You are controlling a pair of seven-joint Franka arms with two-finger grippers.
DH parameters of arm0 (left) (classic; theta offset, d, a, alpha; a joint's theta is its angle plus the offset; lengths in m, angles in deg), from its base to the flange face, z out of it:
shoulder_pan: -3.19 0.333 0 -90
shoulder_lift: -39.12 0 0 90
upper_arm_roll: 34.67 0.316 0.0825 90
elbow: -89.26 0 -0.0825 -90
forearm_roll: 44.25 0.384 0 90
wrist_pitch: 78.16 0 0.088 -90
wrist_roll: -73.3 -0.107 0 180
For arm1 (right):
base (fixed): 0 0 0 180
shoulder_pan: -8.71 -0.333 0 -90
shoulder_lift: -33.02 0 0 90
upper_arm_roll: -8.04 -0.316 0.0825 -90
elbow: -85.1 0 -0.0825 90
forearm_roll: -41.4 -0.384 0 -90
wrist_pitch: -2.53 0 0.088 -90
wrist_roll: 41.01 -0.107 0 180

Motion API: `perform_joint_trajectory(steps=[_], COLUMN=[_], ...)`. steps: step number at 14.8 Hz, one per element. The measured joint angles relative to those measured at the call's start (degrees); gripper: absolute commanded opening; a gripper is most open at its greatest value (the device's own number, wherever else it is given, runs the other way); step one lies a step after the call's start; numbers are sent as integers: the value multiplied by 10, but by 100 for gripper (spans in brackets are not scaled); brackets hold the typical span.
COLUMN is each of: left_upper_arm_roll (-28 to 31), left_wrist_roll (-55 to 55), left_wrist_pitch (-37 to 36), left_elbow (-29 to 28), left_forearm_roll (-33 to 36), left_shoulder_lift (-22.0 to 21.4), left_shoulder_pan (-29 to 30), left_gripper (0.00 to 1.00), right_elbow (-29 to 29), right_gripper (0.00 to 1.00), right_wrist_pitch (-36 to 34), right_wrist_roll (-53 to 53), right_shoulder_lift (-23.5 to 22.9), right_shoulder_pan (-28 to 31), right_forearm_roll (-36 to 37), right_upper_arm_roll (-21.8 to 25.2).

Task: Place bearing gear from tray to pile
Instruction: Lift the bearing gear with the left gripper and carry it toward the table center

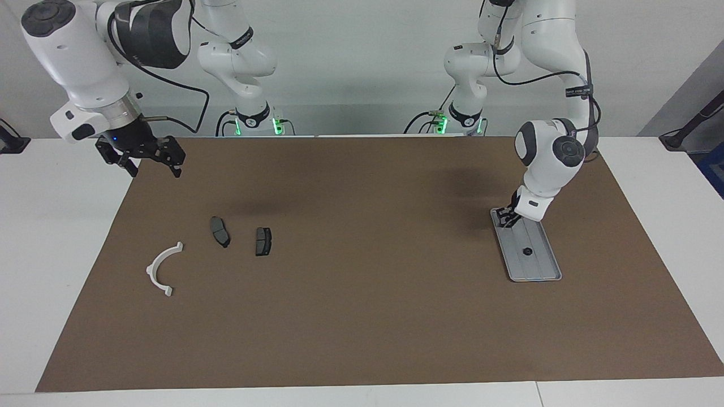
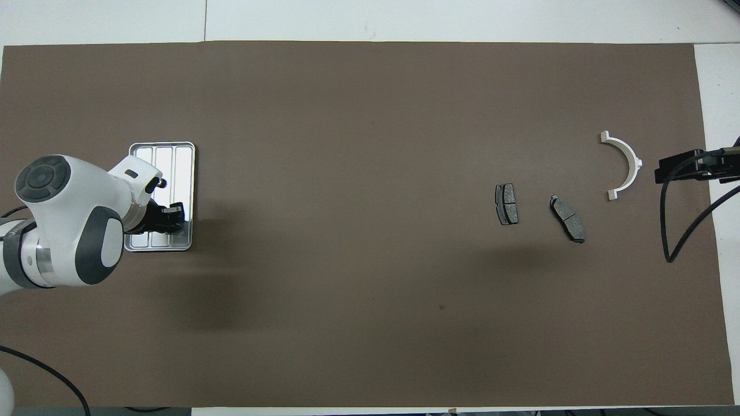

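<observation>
Grey tray [image 1: 542,265], left tool [image 1: 505,219] lowered in.

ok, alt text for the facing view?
The left hand is down in the tray, at the end nearer the robots; a small black part lies mid-tray. The right hand waits open above the mat's corner, near two dark pads and a white bracket.

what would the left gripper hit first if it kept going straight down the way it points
Most likely the tray: the left gripper points down at the end nearest the robots, right at its surface. A small black part lies farther along, out of that line.
</observation>
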Motion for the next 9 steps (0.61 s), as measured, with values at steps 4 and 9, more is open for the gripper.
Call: perform_joint_trajectory(steps=[4, 9], left_upper_arm_roll=[-6, -12], left_wrist_roll=[55, 251], left_wrist_pitch=[-98, -118], left_elbow=[102, 179], left_forearm_roll=[-6, -19], left_shoulder_lift=[0, 26], left_shoulder_pan=[-20, -145], left_gripper=[8, 8], right_elbow=[-2, -8], right_gripper=[100, 100], right_wrist_pitch=[3, 19], right_wrist_roll=[0, 5], right_shoulder_lift=[0, 0], right_shoulder_pan=[0, 9], right_forearm_roll=[0, 0], right_upper_arm_roll=[0, 0])
